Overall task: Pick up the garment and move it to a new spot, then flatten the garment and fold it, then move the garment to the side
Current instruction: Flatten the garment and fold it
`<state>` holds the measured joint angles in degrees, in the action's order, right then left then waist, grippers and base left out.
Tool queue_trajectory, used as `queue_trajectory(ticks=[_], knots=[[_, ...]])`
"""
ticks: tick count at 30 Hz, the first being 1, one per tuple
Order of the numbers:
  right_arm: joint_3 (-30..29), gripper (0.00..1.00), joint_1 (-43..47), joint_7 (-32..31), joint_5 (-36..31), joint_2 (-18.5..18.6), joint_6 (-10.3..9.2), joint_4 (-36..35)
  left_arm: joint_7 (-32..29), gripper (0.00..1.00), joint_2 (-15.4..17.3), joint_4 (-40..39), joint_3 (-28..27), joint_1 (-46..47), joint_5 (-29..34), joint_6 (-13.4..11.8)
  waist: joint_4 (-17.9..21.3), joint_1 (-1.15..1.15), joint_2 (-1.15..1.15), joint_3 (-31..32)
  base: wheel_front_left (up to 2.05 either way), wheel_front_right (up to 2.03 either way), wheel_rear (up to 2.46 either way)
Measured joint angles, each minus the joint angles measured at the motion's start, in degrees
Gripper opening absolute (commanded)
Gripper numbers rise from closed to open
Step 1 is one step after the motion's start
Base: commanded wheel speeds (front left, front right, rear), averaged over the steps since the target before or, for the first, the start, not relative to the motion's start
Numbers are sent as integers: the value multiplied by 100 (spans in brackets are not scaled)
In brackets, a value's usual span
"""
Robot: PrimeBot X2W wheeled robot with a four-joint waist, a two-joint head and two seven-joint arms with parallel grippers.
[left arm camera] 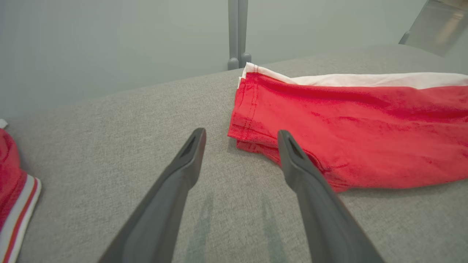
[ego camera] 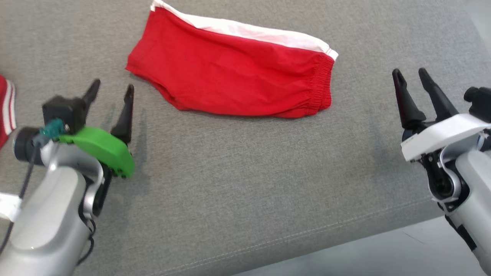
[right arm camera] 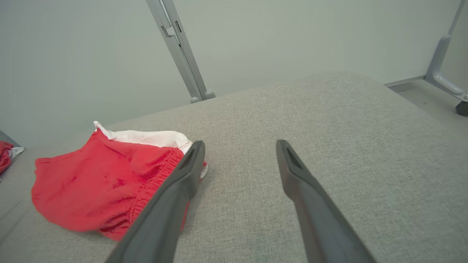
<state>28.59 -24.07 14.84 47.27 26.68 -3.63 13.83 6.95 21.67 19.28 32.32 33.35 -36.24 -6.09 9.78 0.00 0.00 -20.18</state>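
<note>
**Head view.** One pair of red shorts [ego camera: 230, 73] lies flat on the grey cushion [ego camera: 245, 184] in the upper middle of the frame. A white band runs along the far edge, and the elastic waist points right. One striped garment [ego camera: 5, 107], red and white, pokes in at the left edge, well apart from the shorts.

There are two grippers. The left gripper [ego camera: 113, 84] is at lower left, with a green cover [ego camera: 103, 147] on its wrist. Its two fingers are spread wide with nothing between them, near the shorts' left hem but apart from it. The right gripper [ego camera: 409, 71] is at the right edge under a white cover [ego camera: 441, 134]. Its two fingers are also spread and empty, clear of the waist. A strip of pale floor [ego camera: 383, 253] shows at lower right.

**Left wrist view.** Two dark fingers stand wide apart with bare cushion between them and two faint shadows beneath. The shorts fill the right side. The right fingertip overlaps the hem in the frame, but I cannot tell whether it touches. The striped garment is at lower left. One metal post [left arm camera: 237, 33] stands at top middle.

**Right wrist view.** Two fingers are wide apart and hold nothing. The shorts are at lower left, waist end nearest, partly behind the left finger. There are two posts here, one at upper left of centre and one at the upper right.
</note>
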Motion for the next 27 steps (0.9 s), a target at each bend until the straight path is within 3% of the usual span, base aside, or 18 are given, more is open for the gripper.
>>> queue_trajectory(ticks=[9, 17, 27], knots=[[30, 100, 403, -316, 922, -119, 159, 393, 631, 100, -216, -359, 5, -1121, 193, -58, -751, 0, 0, 498, 0, 0, 0], [-197, 100, 403, -950, 1577, -89, 176, 932, 691, 100, -398, -755, -1, -1614, 361, -83, -1468, 0, 0, 763, 0, 0, 0], [-383, 100, 396, -1742, 1993, 230, 94, 1458, 697, 100, -466, -1084, -37, -2108, 527, -98, -2335, 0, 0, 904, 0, 0, 0]])
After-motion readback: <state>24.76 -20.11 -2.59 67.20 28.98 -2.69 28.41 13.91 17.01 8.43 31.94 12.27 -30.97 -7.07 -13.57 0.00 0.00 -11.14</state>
